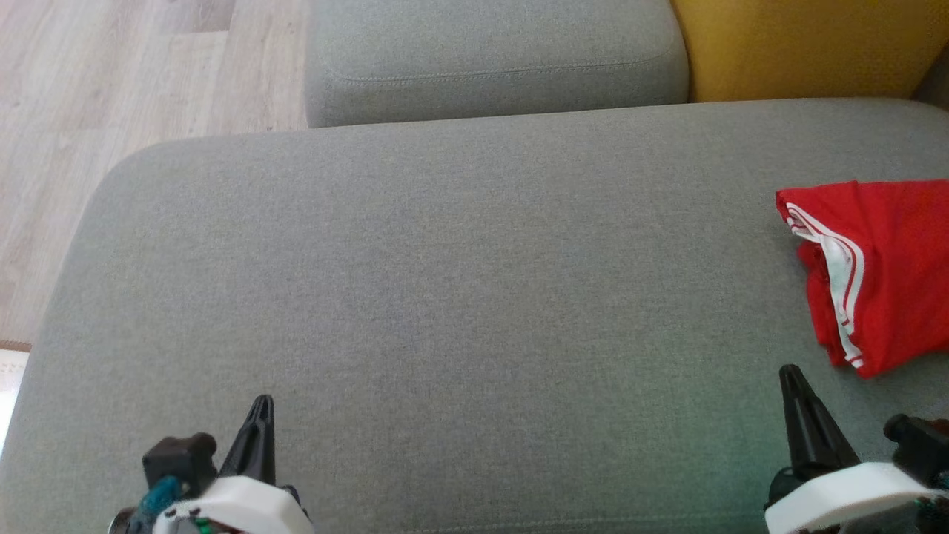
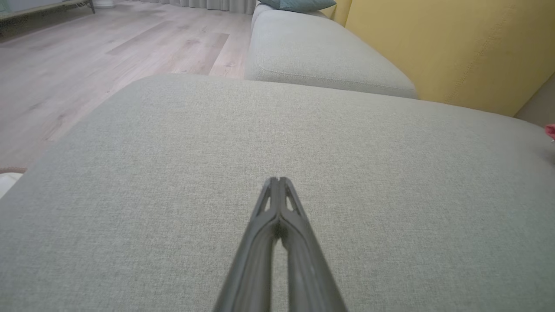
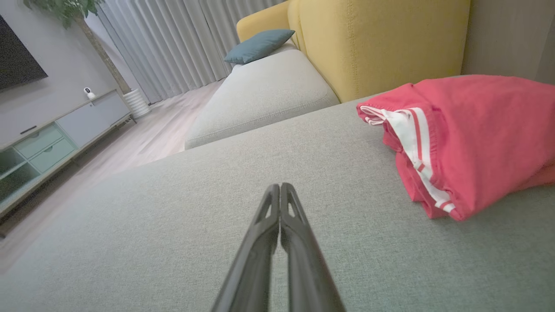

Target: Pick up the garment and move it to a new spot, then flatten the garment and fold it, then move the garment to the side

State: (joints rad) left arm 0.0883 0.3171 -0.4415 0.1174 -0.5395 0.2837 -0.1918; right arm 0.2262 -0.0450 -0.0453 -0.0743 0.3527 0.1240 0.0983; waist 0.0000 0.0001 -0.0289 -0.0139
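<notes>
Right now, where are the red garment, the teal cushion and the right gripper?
red garment (image 3: 490, 130): right wrist view, plain red cloth of the top fold.
teal cushion (image 3: 259, 44): right wrist view, middle of its upper face.
right gripper (image 3: 280, 187): right wrist view, between its closed fingertips.

Soft, even daylight; shadows are faint. In the head view a green tint lies on the grey sofa cushion (image 1: 445, 297) just left of the right fingers (image 1: 804, 423). Wrist views bow at their edges; finger bases blur near the lens, and the floor (image 3: 86, 182) far left of them smears.
</notes>
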